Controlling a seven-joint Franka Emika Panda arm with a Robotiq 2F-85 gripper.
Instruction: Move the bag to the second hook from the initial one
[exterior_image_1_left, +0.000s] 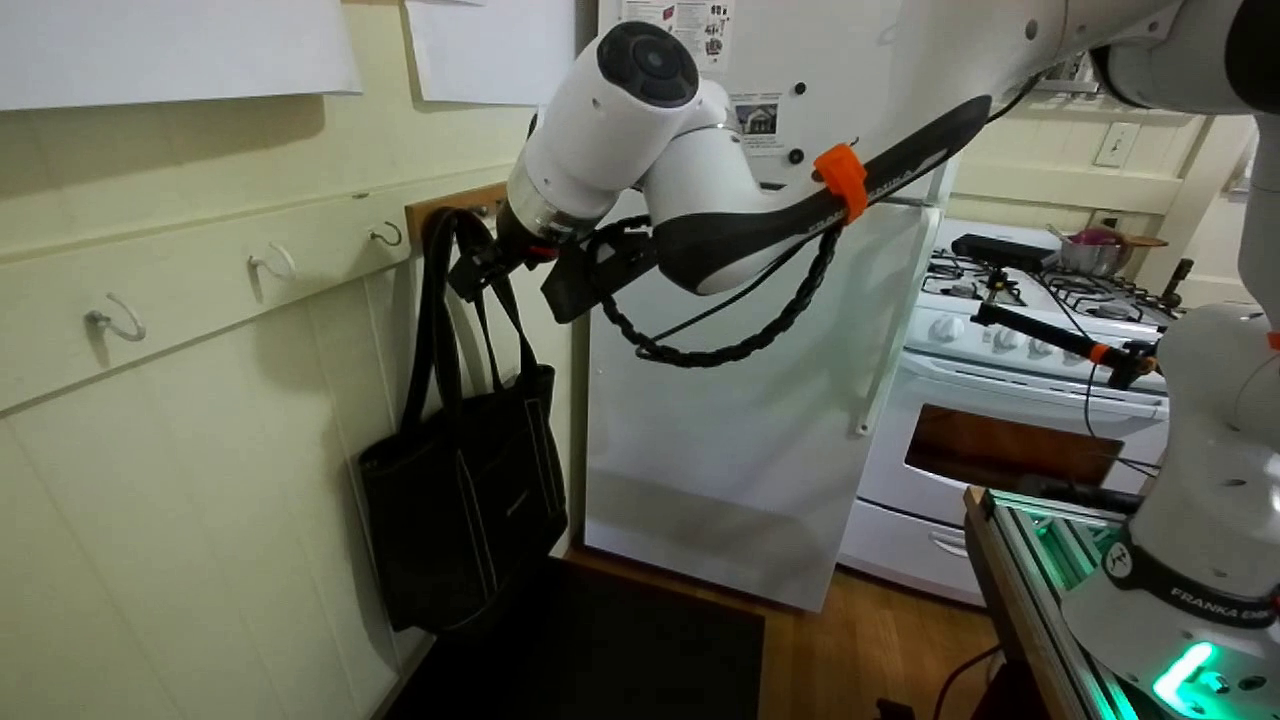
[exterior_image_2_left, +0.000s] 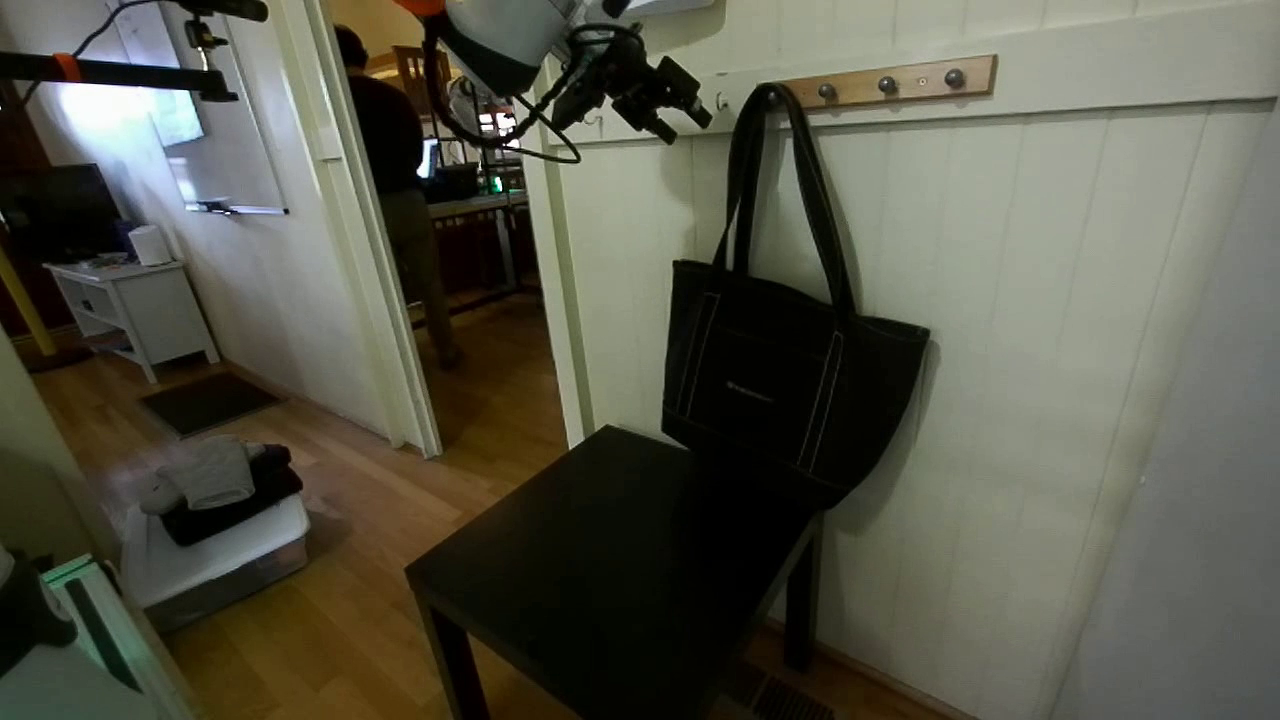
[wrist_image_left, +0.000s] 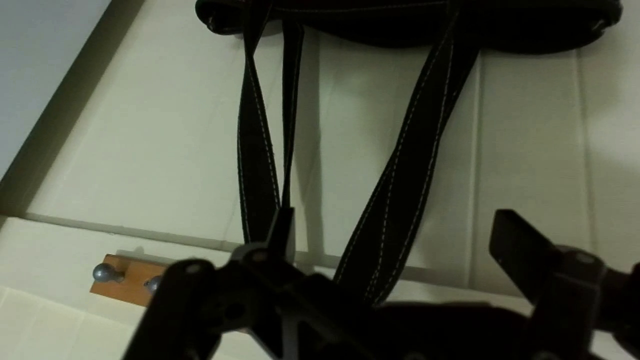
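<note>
The black bag (exterior_image_1_left: 465, 510) hangs upright against the wall by its loop handles, also seen in an exterior view (exterior_image_2_left: 790, 375). The handles loop over the near end of the wooden peg rack (exterior_image_2_left: 915, 82); the peg under them is hidden. In the wrist view the bag (wrist_image_left: 410, 22) is at the top edge, its handles running down toward the jaws. My gripper (wrist_image_left: 395, 220) is open and empty. In an exterior view the gripper (exterior_image_2_left: 686, 125) is left of the handles and apart from them. In an exterior view the gripper (exterior_image_1_left: 475, 278) overlaps the handles.
Bare pegs (exterior_image_2_left: 887, 85) sit along the rack. A metal hook (exterior_image_1_left: 386, 234) and white hooks (exterior_image_1_left: 272, 262) are on the wall board. A black table (exterior_image_2_left: 620, 560) stands below the bag. A refrigerator (exterior_image_1_left: 720, 430) stands beside the rack. White panels (exterior_image_1_left: 170, 50) hang above the hooks.
</note>
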